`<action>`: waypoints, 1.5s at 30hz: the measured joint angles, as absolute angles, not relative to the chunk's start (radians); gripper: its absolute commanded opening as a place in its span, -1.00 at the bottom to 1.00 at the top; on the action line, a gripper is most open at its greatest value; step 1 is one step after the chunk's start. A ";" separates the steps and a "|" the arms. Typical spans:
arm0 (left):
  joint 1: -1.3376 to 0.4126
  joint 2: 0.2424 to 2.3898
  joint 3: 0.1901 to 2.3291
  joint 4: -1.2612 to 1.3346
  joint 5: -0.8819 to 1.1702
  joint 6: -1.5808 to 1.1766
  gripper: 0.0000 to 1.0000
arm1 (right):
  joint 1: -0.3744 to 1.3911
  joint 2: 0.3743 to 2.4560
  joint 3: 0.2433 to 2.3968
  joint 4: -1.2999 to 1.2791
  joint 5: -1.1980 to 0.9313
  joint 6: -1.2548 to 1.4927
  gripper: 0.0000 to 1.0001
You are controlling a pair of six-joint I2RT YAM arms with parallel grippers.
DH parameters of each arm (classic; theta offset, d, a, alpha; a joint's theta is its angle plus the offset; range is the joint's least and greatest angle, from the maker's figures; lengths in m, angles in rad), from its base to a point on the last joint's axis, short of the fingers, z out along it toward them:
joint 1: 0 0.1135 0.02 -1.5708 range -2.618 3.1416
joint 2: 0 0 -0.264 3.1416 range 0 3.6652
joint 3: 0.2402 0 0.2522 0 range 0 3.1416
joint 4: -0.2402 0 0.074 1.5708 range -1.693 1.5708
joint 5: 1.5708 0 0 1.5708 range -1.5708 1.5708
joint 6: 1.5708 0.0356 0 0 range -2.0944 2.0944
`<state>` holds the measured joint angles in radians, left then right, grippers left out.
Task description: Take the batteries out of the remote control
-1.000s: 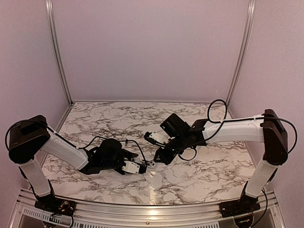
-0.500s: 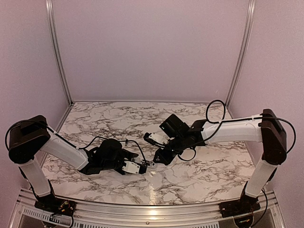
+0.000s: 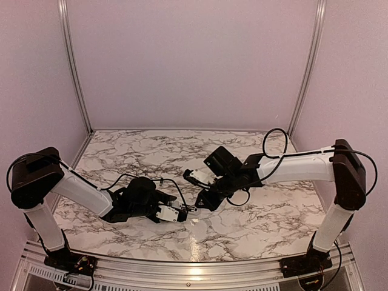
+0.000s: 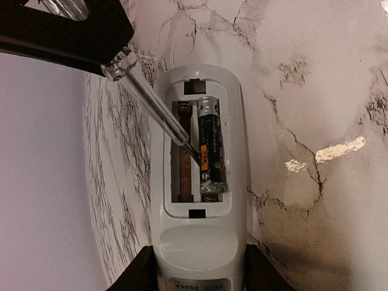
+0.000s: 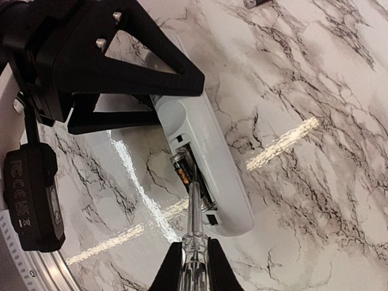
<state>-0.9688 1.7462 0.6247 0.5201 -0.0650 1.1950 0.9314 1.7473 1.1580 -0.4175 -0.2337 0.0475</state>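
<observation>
My left gripper [image 4: 199, 270] is shut on the near end of the white remote control [image 4: 200, 242], which lies back-up on the marble with its cover off. One dark battery [image 4: 210, 145] with an orange band sits in the right slot; the left slot is empty. My right gripper [image 5: 195, 267] is shut on a clear pen-like stick [image 5: 195, 242]. The stick's metal tip rests in the compartment against the battery [image 5: 182, 170]. A second dark battery [image 5: 254, 2] lies loose on the table at the top edge. In the top view both grippers [image 3: 182, 212] [image 3: 203, 203] meet at the table's front middle.
The marble table top [image 3: 157, 151] has walls at the back and on both sides. The left arm's black gripper frame [image 5: 151, 91] stands close over the remote in the right wrist view. Bright light reflections lie on the marble beside the remote.
The right arm has hardly moved. The left arm and the remote have stayed in place.
</observation>
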 measured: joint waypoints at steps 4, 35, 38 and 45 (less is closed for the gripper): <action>-0.969 1.747 0.631 0.509 -0.065 1.193 -1.00 | 0.931 1.741 1.144 -0.402 -0.234 0.047 -1.00; -0.968 1.757 0.701 0.395 -0.019 1.159 -1.00 | 0.931 1.665 0.999 -0.267 -0.220 0.059 -1.00; -0.968 1.759 0.704 0.390 -0.012 1.153 -1.00 | 0.931 1.659 0.987 -0.256 -0.221 0.065 -1.00; -0.968 1.760 0.706 0.387 -0.009 1.147 -1.00 | 0.931 1.654 0.971 -0.235 -0.222 0.078 -1.00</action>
